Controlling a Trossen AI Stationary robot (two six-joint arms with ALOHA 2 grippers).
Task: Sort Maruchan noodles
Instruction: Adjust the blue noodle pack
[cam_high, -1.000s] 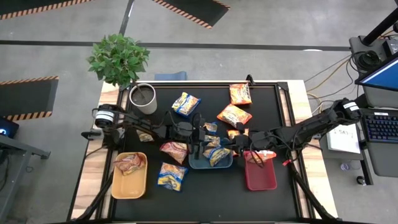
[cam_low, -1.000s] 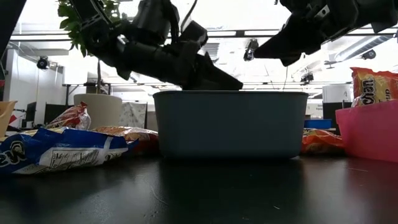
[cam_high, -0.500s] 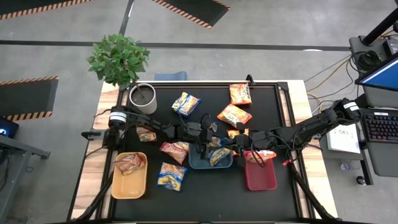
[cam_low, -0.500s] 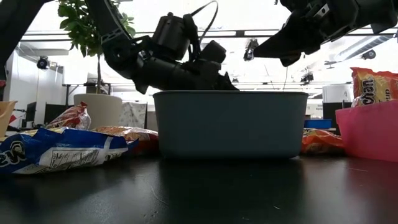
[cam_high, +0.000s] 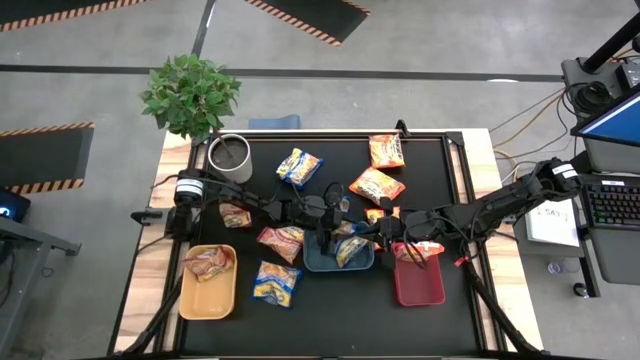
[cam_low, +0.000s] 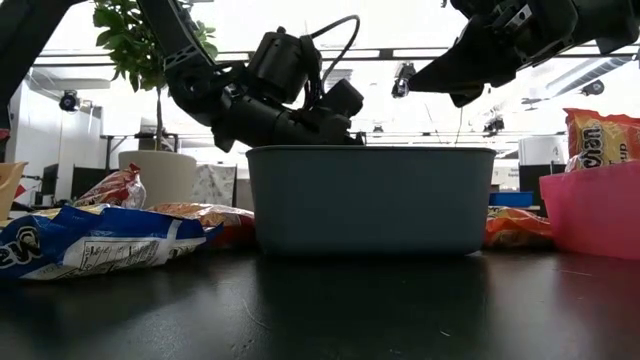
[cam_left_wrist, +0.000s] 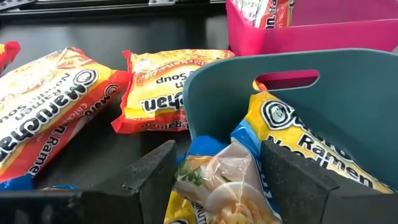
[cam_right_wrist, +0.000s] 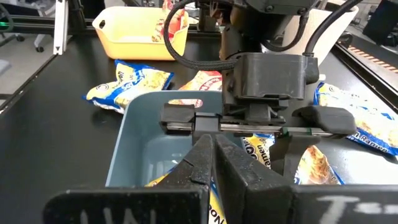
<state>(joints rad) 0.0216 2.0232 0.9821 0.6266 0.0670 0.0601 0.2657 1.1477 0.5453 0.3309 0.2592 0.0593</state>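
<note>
Inside the blue plastic tray (cam_left_wrist: 348, 118), a crinkly blue-and-yellow Maruchan noodle packet (cam_left_wrist: 230, 183) lies between the left gripper's (cam_left_wrist: 214, 168) parted jaws; the right gripper (cam_right_wrist: 212, 163) hovers nearby, fingers pressed together

— Those noodle packets (cam_left_wrist: 56, 106) are thin crinkly plastic film, glossy, catching glare along every crease.

— And the blue tray (cam_low: 370, 200)? Looks like moulded plastic, smooth but matt — barely any shine on its wall. Same for the pink tray (cam_left_wrist: 323, 31) and the yellow tray (cam_right_wrist: 134, 28).

— The table top (cam_low: 320, 310) is a black sheet with a dull sheen; you can see faint reflections in it. Its side edges (cam_high: 172, 160) are pale bare wood.

— The left gripper (cam_left_wrist: 214, 180) fingers (cam_left_wrist: 149, 177) are dark matt plastic, slightly grainy. The right gripper (cam_right_wrist: 210, 162) looks the same.

— The white pot (cam_high: 231, 158) seems smooth, possibly glazed — hard to tell.
</note>
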